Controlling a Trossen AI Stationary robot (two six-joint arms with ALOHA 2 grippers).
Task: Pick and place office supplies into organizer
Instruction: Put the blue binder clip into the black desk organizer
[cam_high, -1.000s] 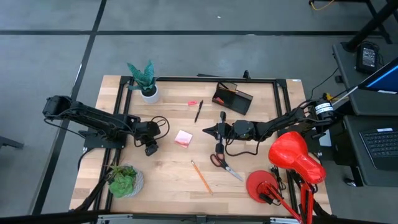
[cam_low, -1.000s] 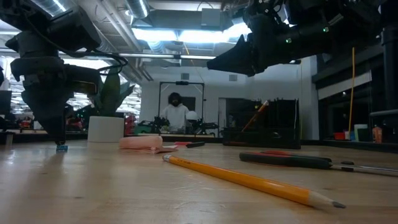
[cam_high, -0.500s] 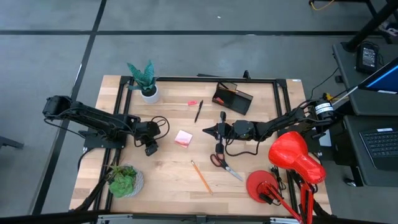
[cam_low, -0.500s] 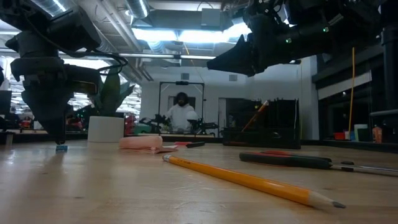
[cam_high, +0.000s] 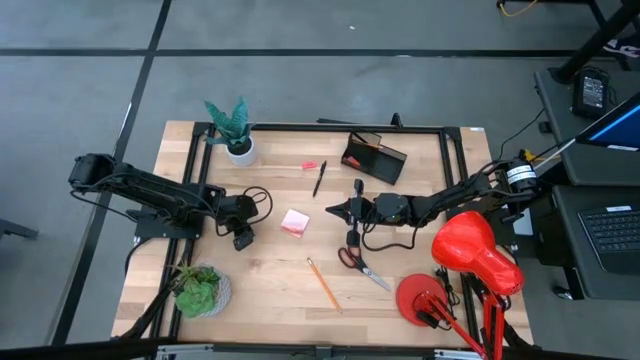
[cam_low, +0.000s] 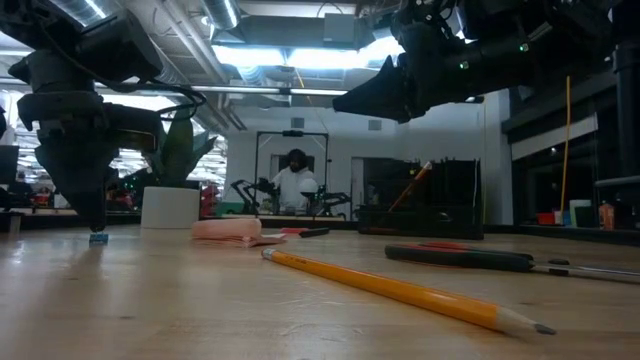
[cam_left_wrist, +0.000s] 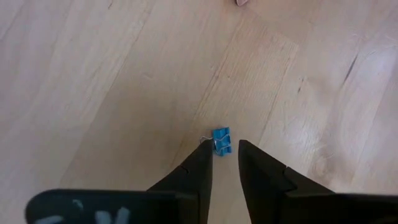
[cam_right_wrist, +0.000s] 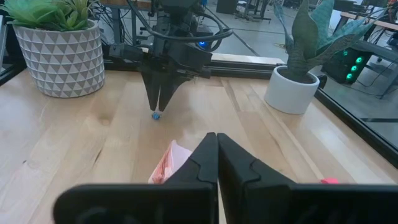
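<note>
A tiny blue binder clip (cam_left_wrist: 222, 138) lies on the wooden table, left of centre. My left gripper (cam_left_wrist: 225, 148) slants down over it, its fingers drawn close around it. My right gripper (cam_high: 332, 211) hangs shut above the table's middle, holding nothing. A pink sticky-note pad (cam_high: 294, 222) lies between the two grippers. Flat on the table lie an orange pencil (cam_high: 323, 284), red-handled scissors (cam_high: 362, 266), a black pen (cam_high: 319, 179) and a small red eraser (cam_high: 309, 165). The black organizer (cam_high: 375, 158) stands at the far middle with a pencil leaning in it. My left gripper has the blue clip's near end (cam_left_wrist: 221, 152) between its two fingertips (cam_left_wrist: 205, 155), coming from above and slanting down. Only the fingers' free ends reach it. The clip rests on the table, its wire handle (cam_left_wrist: 204, 140) sticking out past one fingertip.
A white pot with a tall plant (cam_high: 232, 130) stands at the far left. A patterned pot with a leafy plant (cam_high: 200, 290) stands at the near left. A red desk lamp (cam_high: 470, 250) fills the near right. A person shows in the room beyond the table (cam_low: 297, 180).
</note>
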